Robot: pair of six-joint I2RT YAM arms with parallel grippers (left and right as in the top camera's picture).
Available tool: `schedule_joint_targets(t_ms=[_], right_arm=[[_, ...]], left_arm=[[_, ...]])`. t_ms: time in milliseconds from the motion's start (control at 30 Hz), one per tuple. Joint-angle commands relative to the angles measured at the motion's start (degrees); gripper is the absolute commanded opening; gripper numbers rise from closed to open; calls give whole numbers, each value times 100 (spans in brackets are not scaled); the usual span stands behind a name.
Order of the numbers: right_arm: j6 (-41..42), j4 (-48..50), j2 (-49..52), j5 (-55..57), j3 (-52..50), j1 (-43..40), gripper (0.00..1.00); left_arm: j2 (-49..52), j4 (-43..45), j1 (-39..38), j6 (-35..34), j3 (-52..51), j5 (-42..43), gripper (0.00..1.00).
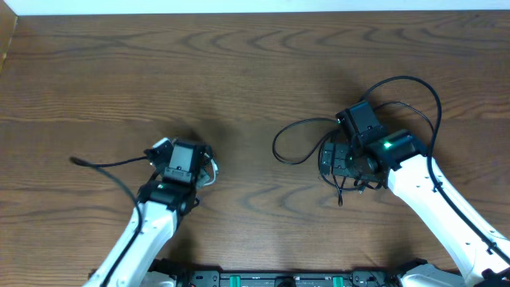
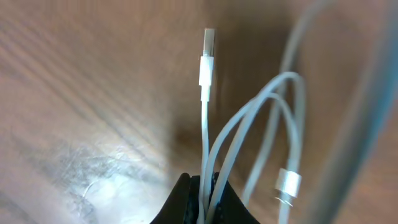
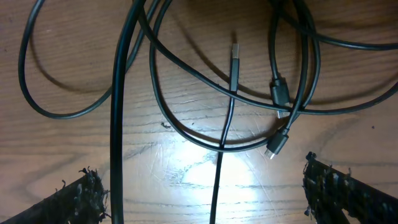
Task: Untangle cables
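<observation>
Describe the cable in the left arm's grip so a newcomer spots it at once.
On the wooden table, find the left end effector. Pinched in it is the white cable, looped, with small plug ends. It is the only pale cord; the black cables lie by the right arm.

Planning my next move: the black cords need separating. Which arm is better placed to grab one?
Right. The right gripper is open and hangs directly over the tangled black cords. The left gripper is shut on the white cord, well away from them.
</observation>
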Motion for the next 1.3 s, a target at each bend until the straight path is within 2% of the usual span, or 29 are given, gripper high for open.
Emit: schedule_joint_targets(t_ms=[0,267,367,533,833,1000,1133,1267], right_arm=[[52,-4,-2,87,17,28,99],[55,4,0,87,17,28,99],[55,33,-2,87,17,28,99],[57,131,0,85,17,28,99],[57,192,0,87,17,28,99],[57,188,0,85,17,28,99],[57,195,0,87,17,28,99],[57,175,0,85,17,28,99]], left_arm=[[-424,190,63,234,70,-116,8],[-769,1012,1023,297,166,26,8],[-754,1543,1617,741,354,638,8],[-546,2013,2549,787,841,1296,8],[870,2752,4212,514,1384,2870,8],[1729,3265,4920,286,1384,2986,7],[2245,3858,5322,264,1384,3469,8],[2527,3987,5696,-208,1381,3458,8]])
